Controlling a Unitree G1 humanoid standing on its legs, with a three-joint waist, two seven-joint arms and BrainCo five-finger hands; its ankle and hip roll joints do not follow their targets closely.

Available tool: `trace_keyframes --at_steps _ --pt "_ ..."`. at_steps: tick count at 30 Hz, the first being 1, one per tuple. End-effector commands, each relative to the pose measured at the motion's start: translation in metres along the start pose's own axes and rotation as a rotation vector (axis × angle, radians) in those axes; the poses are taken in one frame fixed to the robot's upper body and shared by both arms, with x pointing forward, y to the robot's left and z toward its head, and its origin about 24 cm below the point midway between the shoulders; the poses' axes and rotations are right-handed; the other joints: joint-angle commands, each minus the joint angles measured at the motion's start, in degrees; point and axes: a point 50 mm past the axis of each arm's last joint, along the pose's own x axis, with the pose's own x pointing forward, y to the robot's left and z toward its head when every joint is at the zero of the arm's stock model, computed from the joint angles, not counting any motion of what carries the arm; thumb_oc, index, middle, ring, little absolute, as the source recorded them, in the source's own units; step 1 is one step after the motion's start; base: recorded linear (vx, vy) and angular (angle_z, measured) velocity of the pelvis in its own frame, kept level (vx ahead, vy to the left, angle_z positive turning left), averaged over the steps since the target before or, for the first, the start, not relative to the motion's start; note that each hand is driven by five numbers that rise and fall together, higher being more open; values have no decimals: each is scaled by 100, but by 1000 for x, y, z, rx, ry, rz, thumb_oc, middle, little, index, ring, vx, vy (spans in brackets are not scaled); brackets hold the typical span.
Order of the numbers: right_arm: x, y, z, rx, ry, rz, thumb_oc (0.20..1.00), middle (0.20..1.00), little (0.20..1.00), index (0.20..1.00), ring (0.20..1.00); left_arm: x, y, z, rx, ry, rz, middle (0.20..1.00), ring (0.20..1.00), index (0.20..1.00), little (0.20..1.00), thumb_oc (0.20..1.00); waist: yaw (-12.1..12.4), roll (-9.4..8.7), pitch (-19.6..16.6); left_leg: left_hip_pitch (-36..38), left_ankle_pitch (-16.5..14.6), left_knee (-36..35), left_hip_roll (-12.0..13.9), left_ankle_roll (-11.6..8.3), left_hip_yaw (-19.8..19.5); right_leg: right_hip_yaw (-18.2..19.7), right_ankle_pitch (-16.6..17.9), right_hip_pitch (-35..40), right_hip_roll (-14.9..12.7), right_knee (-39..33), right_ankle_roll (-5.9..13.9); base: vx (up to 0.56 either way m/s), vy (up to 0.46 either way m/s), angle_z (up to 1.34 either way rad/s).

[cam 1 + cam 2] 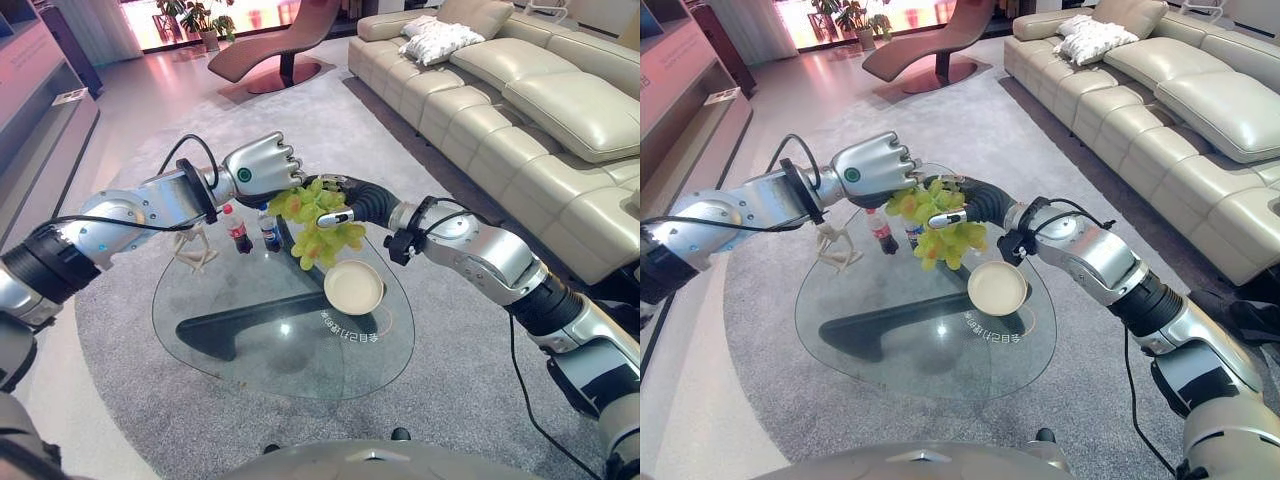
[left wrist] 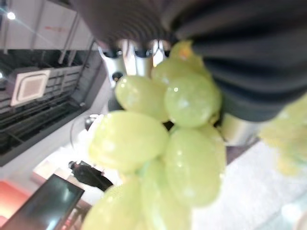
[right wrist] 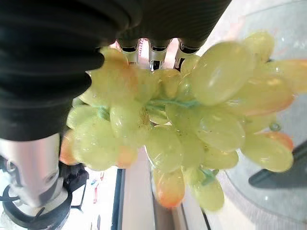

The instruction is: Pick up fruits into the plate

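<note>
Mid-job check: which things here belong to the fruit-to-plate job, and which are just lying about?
Job:
- green grape bunch, held above the table by the left hand
- left robot hand
- right robot hand
- cream plate on the glass table

Lying about:
- two small bottles
- small beige stand
- sofa
- lounge chair

Silver-grey arms; dark ribbed wrist covers (black cables looping alongside); left hand [image 1: 262, 165] glossy silver.
</note>
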Motion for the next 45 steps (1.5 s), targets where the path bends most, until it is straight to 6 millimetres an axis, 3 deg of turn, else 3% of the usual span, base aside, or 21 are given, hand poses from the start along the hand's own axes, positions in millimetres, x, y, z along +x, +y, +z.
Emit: trace_keyframes --at_steps 1,12,20,21,22,23,37,45 --pt "22 37 27 21 -81 199 1000 1000 1000 1000 1000 15 50 -60 174 257 160 200 200 200 200 200 95 -317 -172 -103 -520 190 50 -8 -48 -201 -474 210 -286 302 226 0 0 0" --pt "30 47 18 52 5 250 1000 1000 1000 1000 1000 20 81 -76 198 382 257 200 200 200 200 200 89 -343 -206 -71 -508 149 55 -10 -67 -180 -494 228 -268 305 212 0 0 0" --pt "33 65 10 167 101 391 1000 1000 1000 1000 1000 26 99 -80 222 403 295 200 200 200 200 200 108 -362 -216 -70 -504 145 56 -16 -98 -194 -516 240 -265 330 203 0 0 0" --pt "33 68 9 180 117 410 944 944 944 944 944 28 101 -79 224 400 297 200 200 200 200 200 111 -366 -222 -68 -503 141 55 -17 -102 -200 -517 244 -265 329 203 0 0 0" --pt "33 69 9 183 120 417 944 944 944 944 944 28 101 -79 224 400 298 200 200 200 200 200 113 -369 -224 -67 -503 140 55 -18 -104 -202 -518 246 -264 330 203 0 0 0" --pt "35 72 9 190 129 433 200 200 200 200 200 31 105 -79 229 395 306 200 200 200 200 200 120 -377 -231 -63 -503 130 52 -16 -113 -207 -521 250 -263 327 202 0 0 0" --pt "39 79 11 225 132 466 200 200 200 200 200 39 119 -80 241 411 318 200 200 200 200 200 95 -394 -258 -52 -490 120 56 -11 -115 -179 -509 254 -256 315 204 0 0 0" --pt "40 81 17 252 92 462 200 200 200 200 200 41 111 -80 205 404 291 200 200 200 200 200 81 -393 -236 -41 -494 129 68 -9 -90 -180 -509 246 -258 324 203 0 0 0"
